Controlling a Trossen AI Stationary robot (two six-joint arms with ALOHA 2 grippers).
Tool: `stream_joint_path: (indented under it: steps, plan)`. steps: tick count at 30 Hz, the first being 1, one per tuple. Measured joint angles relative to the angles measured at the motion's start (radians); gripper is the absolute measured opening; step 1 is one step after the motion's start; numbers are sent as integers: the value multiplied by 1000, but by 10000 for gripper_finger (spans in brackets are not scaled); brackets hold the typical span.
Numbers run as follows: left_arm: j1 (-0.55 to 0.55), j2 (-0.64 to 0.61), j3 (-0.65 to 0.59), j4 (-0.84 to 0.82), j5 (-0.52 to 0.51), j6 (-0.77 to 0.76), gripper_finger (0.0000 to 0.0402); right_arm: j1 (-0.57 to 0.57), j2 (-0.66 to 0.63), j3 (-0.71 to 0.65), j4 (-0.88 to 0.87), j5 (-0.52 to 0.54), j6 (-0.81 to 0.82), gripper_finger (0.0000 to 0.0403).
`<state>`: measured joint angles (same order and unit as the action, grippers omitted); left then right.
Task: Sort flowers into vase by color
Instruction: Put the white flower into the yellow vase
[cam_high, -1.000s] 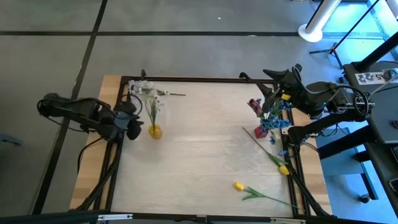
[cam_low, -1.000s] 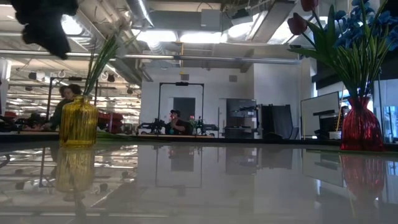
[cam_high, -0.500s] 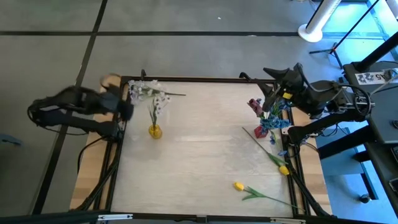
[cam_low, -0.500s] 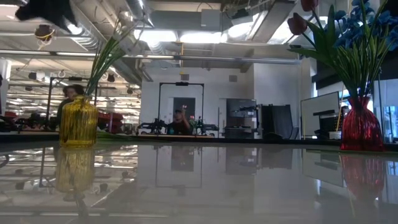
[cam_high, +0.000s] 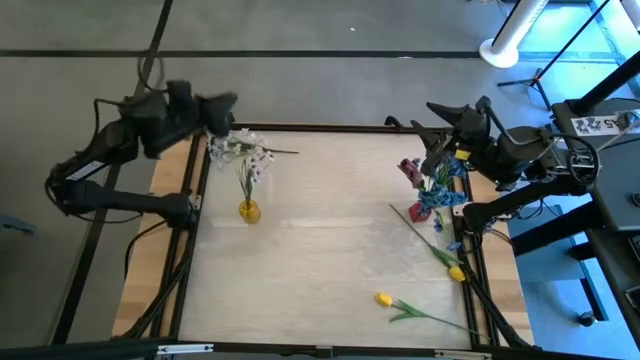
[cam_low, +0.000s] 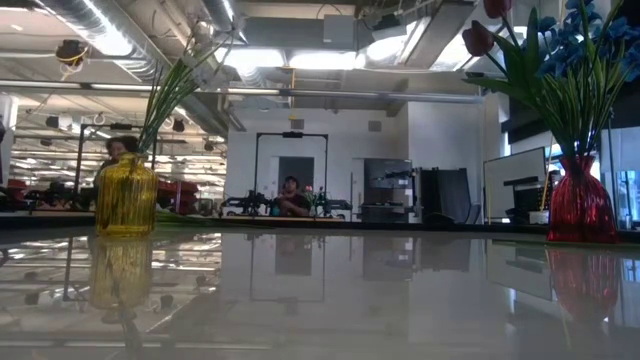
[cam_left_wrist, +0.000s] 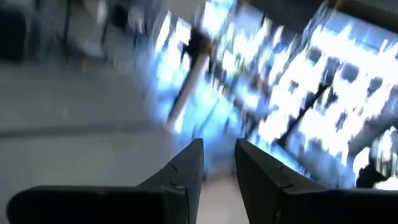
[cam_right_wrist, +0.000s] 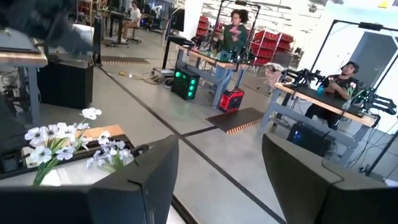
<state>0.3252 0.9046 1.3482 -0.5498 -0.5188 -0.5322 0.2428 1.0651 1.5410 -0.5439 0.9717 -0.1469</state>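
Note:
A yellow vase (cam_high: 249, 211) (cam_low: 126, 195) stands near the table's left side and holds white sprigs (cam_high: 240, 150) (cam_right_wrist: 62, 140). By the right edge, a red vase (cam_low: 580, 205) holds blue clusters (cam_high: 440, 195) (cam_low: 585, 40) and a dark red tulip (cam_high: 410, 170) (cam_low: 478, 38). Two yellow tulips (cam_high: 384, 299) (cam_high: 456, 271) lie flat on the table near its right near corner. My left gripper (cam_high: 228, 103) (cam_left_wrist: 219, 155) is raised over the far left corner, narrowly open and empty. My right gripper (cam_high: 425, 115) (cam_right_wrist: 221, 168) hovers open at the far edge beyond the red vase, holding nothing.
A black rail frame (cam_high: 300, 127) borders the table, with wooden strips (cam_high: 145, 270) outside it. Bare tabletop (cam_high: 320, 230) lies between the two vases. People sit and stand at benches in the room beyond (cam_low: 290, 195) (cam_right_wrist: 233, 28).
My left gripper has swung away from beside the yellow vase, rising and travelling toward the table's far left corner, and has left the low view. The vases and flowers have stayed in place.

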Motion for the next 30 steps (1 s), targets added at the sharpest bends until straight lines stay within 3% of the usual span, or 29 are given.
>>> stream_joint_path:
  steps: [2,4,13,17,27,30]
  plan:
    - [66,38,1,120,-26,8,91,0,1,0,-18,-34,29,232]
    - [149,81,1,138,-52,-24,91,0,1,0,-32,-58,42,232]
    - [525,323,-1,-146,-49,-378,89,-1,-1,0,-35,-94,-15,239]
    - [658,418,-1,-221,52,-475,101,-1,-3,0,-35,-94,-39,266]
    - [667,622,-25,-354,74,-774,123,-32,12,0,-170,-98,-3,349]
    - [647,662,-86,-355,143,-914,125,-97,14,0,-274,-199,90,355]
